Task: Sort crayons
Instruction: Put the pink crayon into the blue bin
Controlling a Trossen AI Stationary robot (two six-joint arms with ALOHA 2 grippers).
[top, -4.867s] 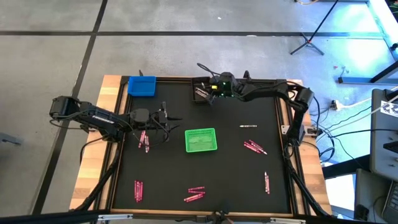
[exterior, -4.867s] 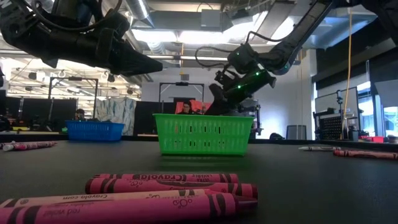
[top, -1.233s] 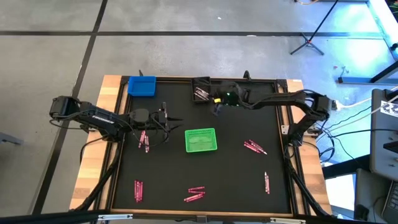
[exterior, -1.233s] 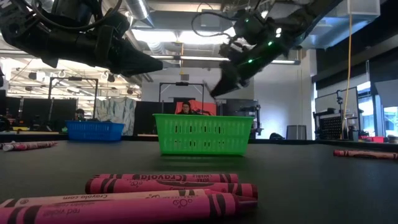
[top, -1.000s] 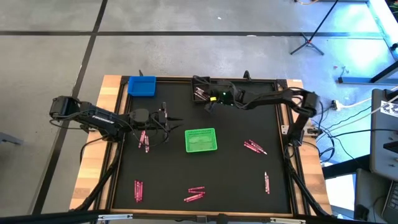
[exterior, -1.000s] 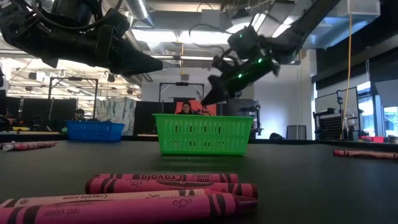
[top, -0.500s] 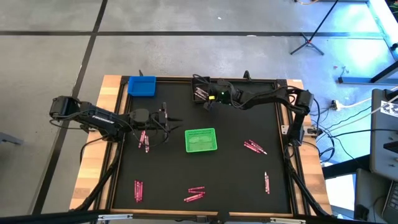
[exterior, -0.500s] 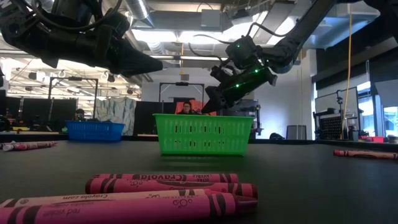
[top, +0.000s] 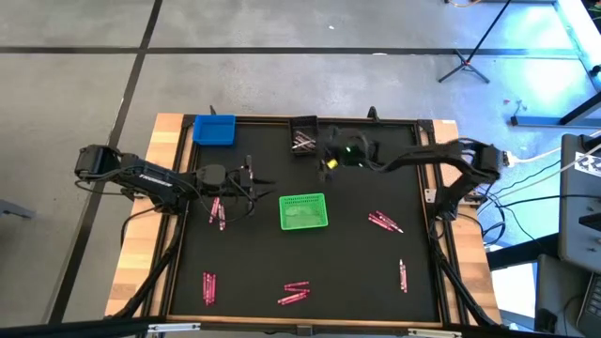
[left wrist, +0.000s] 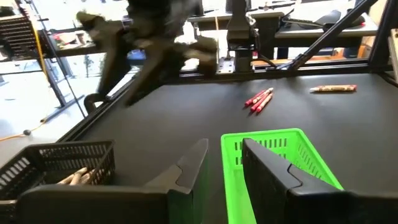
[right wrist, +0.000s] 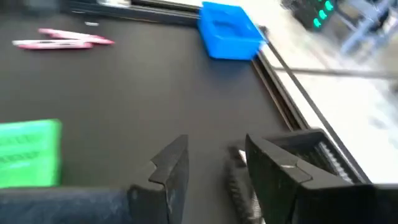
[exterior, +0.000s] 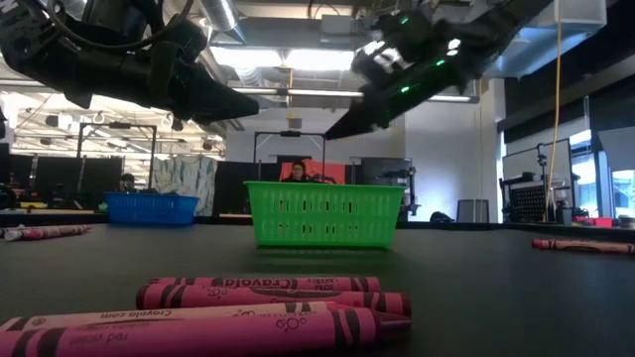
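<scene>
Right hand (top: pixel 328 162), released & empty by the small black mesh bin (top: pixel 303 137) upper centre, drop looks done; next: fetch another thin pink crayon (top: pixel 383 222).

Green bin (top: pixel 303 211), blue bin (top: pixel 214 130), black bin (top: pixel 303 137).

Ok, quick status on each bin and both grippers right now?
green bin: upright, looks empty
blue bin: upright, looks empty
black bin: holds several crayons
right gripper: open, empty, raised beside the black bin
left gripper: open, empty, left of the green bin
</scene>
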